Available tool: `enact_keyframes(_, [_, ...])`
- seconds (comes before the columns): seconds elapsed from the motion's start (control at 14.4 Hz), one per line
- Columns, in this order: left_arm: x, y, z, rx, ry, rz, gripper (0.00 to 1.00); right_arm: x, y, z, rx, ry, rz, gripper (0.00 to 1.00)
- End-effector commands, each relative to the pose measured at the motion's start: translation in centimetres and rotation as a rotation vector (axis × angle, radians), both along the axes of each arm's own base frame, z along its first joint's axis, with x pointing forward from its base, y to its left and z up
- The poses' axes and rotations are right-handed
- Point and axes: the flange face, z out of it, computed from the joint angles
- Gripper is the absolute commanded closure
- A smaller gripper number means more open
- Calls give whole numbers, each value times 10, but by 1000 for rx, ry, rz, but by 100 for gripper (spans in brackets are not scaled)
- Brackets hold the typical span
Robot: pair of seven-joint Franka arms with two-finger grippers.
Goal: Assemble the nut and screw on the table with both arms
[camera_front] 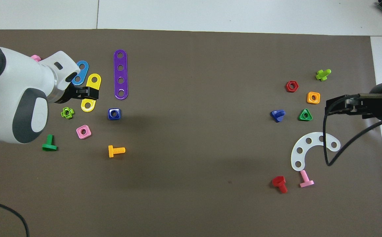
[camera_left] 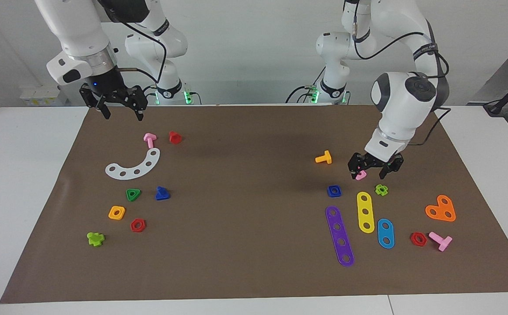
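We have barely begun. Our left gripper (camera_left: 371,169), jaws spread and empty, hangs over the yellow strip. Our right gripper (camera_left: 120,107), seemingly open, waits well apart from the screw (camera_left: 162,193).

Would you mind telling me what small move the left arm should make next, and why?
Probably shift the left pincer toward the right arm's end of the table, then lower it over the blue nut. Its open fingers hang above the yellow strip, not the blue nut, which lies untouched beside the purple strip. The right pincer waits.
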Motion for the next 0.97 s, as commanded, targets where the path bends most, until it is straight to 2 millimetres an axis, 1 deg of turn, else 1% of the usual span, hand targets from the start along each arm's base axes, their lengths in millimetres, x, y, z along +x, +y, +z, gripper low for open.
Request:
enact_keyframes(0.0, [-1, -33, -39, -22, -25, 49, 3, -2, -6, -32, 32, -59, 12, 4])
enact_keyframes(0.07, [-2, -37, -55, -24, -36, 43, 3, 2, -7, -46, 32, -72, 8, 4])
enact_keyframes(0.14, [-2, -37, -69, -24, -42, 44, 4, 9, -7, -59, 31, -69, 11, 4])
enact_keyframes(0.21, [-1, -38, -87, -20, -30, 45, 6, 18, -7, -78, 30, -65, 10, 4])
enact_keyframes(0.28, [-1, -38, -98, -17, -22, 43, 8, 27, -6, -89, 28, -83, 9, 4])
enact_keyframes(0.49, [-8, -35, -110, -8, 1, 35, 11, 47, -5, -134, 23, -69, 10, 4])
enact_keyframes(0.63, [-16, -34, -118, -1, 28, 35, 18, 60, -1, -167, 17, -65, 36, 5])
enact_keyframes(0.77, [-23, -44, -119, 1, 44, 30, 28, 67, 3, -197, 13, -67, 70, 5])
enact_keyframes(0.84, [-26, -45, -122, 2, 53, 48, 29, 69, 5, -211, 9, -59, 78, 10])
enact_keyframes(0.91, [-28, -45, -124, 0, 59, 86, 32, 70, 6, -224, 7, -52, 86, 10])
